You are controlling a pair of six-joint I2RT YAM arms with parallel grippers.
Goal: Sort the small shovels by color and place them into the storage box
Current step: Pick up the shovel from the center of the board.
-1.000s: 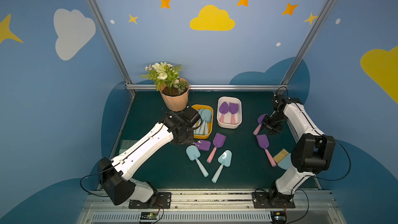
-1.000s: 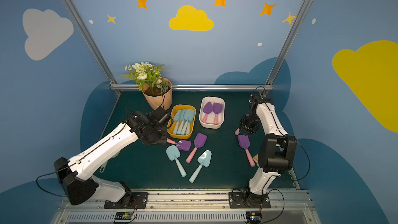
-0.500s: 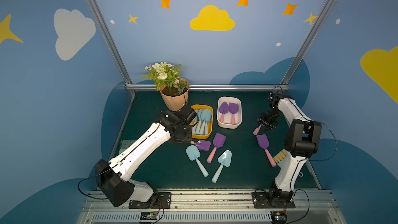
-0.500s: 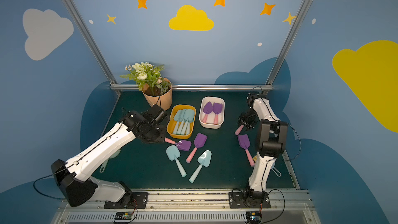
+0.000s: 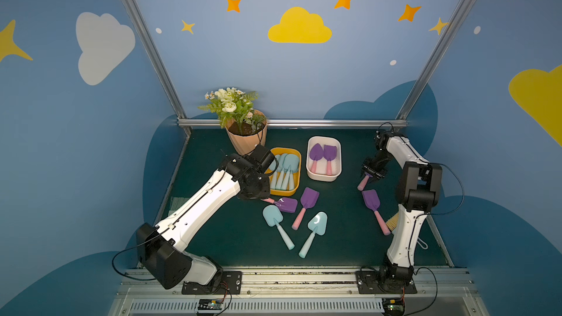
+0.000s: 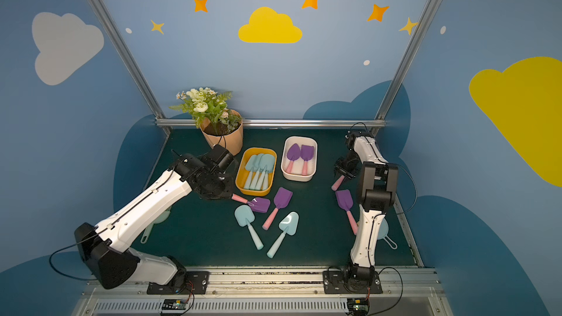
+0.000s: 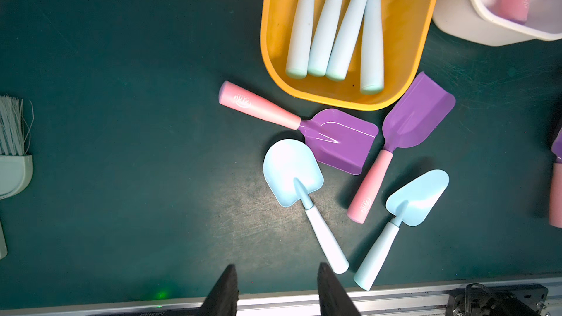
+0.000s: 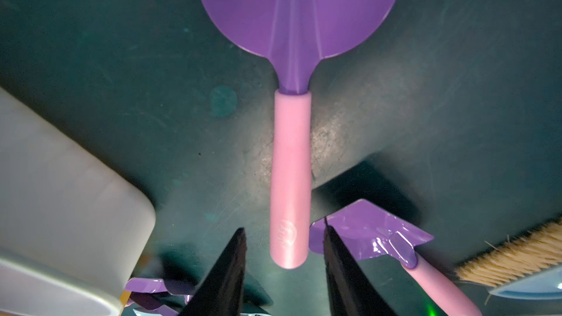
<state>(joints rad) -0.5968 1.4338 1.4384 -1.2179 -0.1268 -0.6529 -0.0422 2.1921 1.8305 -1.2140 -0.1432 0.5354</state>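
Note:
My right gripper (image 8: 284, 230) is open, low over the mat, its fingers on either side of the pink handle end of a purple shovel (image 8: 295, 10), with gaps on both sides. In a top view that gripper (image 5: 372, 173) hides the blade. Another purple shovel (image 5: 371, 199) lies just in front. My left gripper (image 7: 276, 269) is open and empty above the mat, near two blue shovels (image 7: 292, 171) (image 7: 419, 196) and two purple ones (image 7: 340, 138) (image 7: 416, 117). The yellow box (image 5: 282, 193) holds several blue shovels. The white box (image 5: 322, 177) holds two purple ones.
A flower pot (image 5: 246, 138) stands at the back beside the yellow box. A tan-bristled brush (image 5: 392, 220) lies by the right arm's base. A mint-green brush (image 7: 12, 171) lies at the mat's left side. A metal rail (image 5: 289, 272) bounds the front edge.
The right arm's elbow has folded up toward the rear while its gripper came down and across from the right to over the purple shovel. The left wrist shifted slightly to the left.

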